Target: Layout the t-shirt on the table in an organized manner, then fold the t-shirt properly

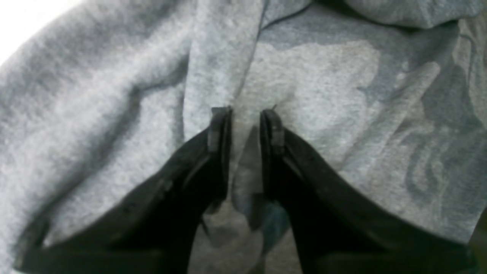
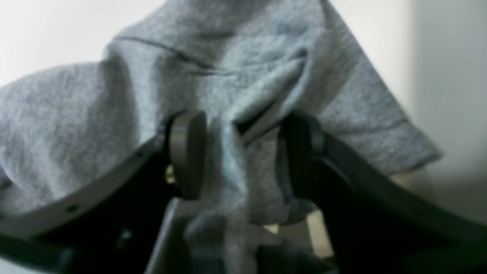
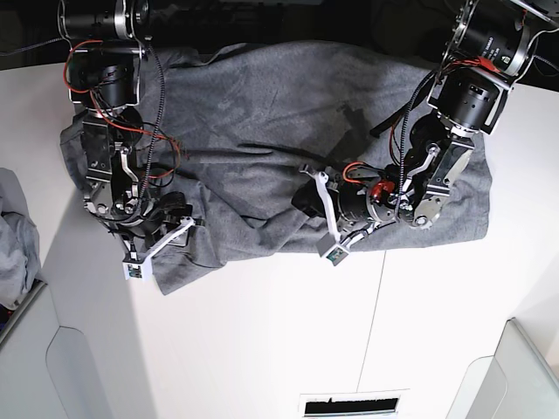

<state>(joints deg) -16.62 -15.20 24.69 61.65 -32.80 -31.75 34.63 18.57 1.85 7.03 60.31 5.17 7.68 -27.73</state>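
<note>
t-shirt (image 3: 288, 131) rumpled, spread on table (image 3: 262, 349) | left tool (image 1: 245, 114) parted over fold | right tool (image 2: 243, 152) parted astride ridge

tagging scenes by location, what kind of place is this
Probably a robot lab workbench rather than a home: a plain white table, two arms with exposed wiring working a grey t-shirt, and light grey bins at the corners.

The grey t-shirt (image 3: 271, 113) lies rumpled across the white table (image 3: 262, 349), both arms reaching onto it; a paler cloth bundle (image 3: 16, 236) sits at the left edge.
</note>
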